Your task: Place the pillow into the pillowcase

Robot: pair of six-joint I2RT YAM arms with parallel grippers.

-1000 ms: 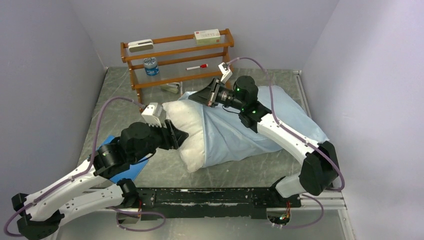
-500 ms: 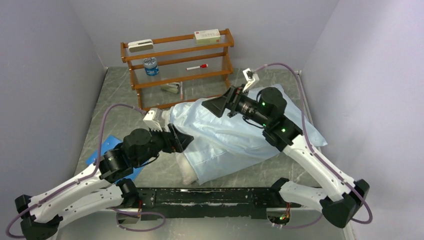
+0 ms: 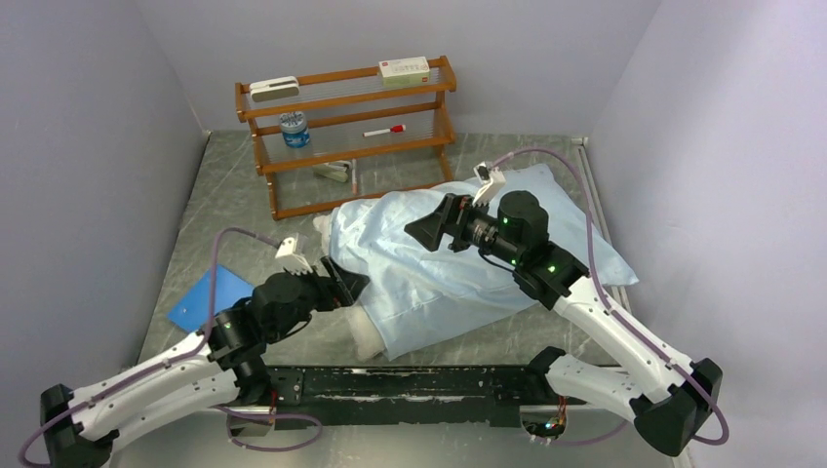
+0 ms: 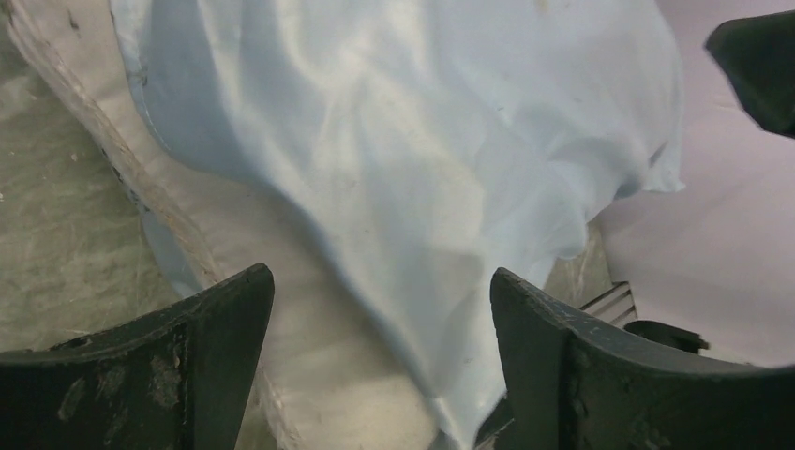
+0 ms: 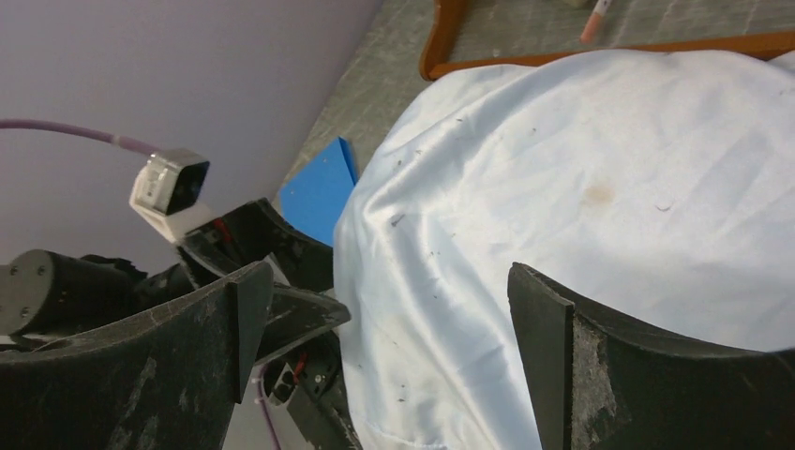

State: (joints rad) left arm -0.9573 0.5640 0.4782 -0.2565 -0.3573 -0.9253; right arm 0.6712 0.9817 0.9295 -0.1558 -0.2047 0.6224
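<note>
Plainly, nearest to me is my left gripper (image 3: 343,283), its jaws wide apart and nothing between them. It hovers just left of the open end of the bundle, and to its left a flat blue rectangle (image 3: 208,298) lies on the table (image 3: 244,195).

The pillow (image 3: 364,333) lies mid-table, running from near-left to far-right. Most of it is covered by the pillowcase (image 3: 439,283). Only a white strip shows past the blue hem at the near-left end, and my left wrist view looks straight onto that edge. So by my reckoning the job is largely done, with the last strip left to cover.

The pillow looks plump and light. I expect it to squash and spring back rather than slide, so it needs pushing, not pinching. The case is thin, limp and wrinkly, and likely slick over the filling. I would take it at the hem of its mouth, near a corner. I'd pinch blue cloth alone and draw it leftward over the white.

Farther in, my right gripper (image 3: 426,231) is above the middle of the case. Its jaws are also fully parted and empty, and I cannot tell whether they touch the cloth.

Beyond it, against the far wall, stands a wooden rack (image 3: 346,127).
</note>
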